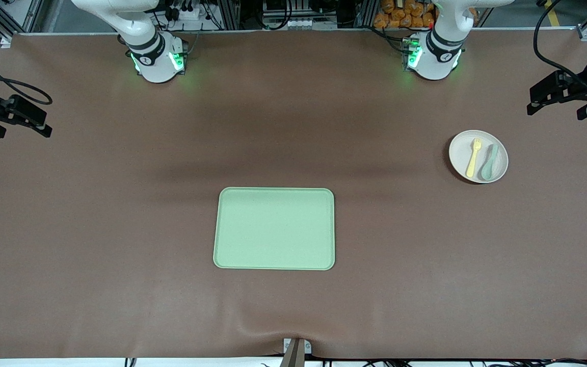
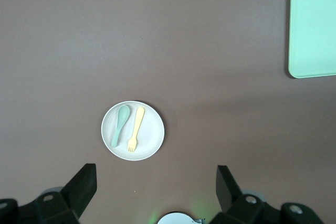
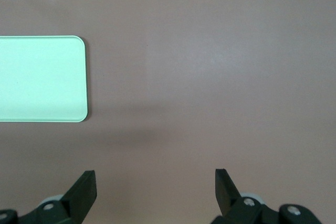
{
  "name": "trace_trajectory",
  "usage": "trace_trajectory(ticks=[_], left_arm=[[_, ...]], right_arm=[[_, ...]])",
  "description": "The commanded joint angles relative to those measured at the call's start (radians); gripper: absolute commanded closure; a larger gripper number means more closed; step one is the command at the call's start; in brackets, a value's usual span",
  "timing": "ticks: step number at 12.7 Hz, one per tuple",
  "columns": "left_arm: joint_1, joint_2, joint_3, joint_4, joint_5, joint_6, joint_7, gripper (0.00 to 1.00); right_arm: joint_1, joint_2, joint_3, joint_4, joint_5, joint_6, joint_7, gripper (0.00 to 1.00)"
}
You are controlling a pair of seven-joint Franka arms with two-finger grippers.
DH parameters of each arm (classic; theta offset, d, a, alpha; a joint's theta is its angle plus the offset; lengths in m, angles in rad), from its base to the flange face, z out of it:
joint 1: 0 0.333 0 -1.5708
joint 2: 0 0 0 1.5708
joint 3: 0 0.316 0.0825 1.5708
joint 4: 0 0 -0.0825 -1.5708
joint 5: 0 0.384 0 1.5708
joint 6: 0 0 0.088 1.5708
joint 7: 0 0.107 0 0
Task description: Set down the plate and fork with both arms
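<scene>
On plate (image 1: 457, 157): fork (image 1: 473, 157), spoon (image 1: 489, 162).

No legible text, label, brand or number appears in any view. The small dark marks on the arm bases (image 1: 158, 58) cannot be read.

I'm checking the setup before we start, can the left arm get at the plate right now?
Probably yes. The plate lies at the left arm's end of the table, and the left end effector hangs open above it with nothing between.
</scene>
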Motion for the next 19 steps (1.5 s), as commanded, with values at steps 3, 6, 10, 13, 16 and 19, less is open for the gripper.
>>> trace_trajectory(ticks=[3,6,10,13,16,19], left_arm=[[0.001,-0.004,-0.005,0.010,0.003,-0.001,0.017,0.00],[0.001,-0.005,-0.005,0.010,0.003,-0.001,0.017,0.00],[0.001,-0.005,-0.005,0.007,0.003,-0.001,0.017,0.00],[0.001,-0.007,-0.005,0.007,0.003,-0.001,0.017,0.00],[0.001,-0.007,-0.005,0.004,0.003,-0.002,0.017,0.00],[0.008,-0.008,-0.005,-0.005,0.002,-0.007,0.017,0.00]], right_arm=[[0.003,-0.016,-0.010,-0.013,0.014,-0.003,-0.014,0.00],[0.005,-0.016,-0.010,-0.013,0.014,-0.003,-0.014,0.00],[0.006,-0.016,-0.010,-0.013,0.014,-0.003,-0.014,0.00],[0.006,-0.016,-0.010,-0.013,0.014,-0.003,-0.014,0.00],[0.006,-0.016,-0.010,-0.013,0.014,-0.003,-0.014,0.00],[0.008,-0.016,-0.010,-0.013,0.014,-0.003,-0.014,0.00]])
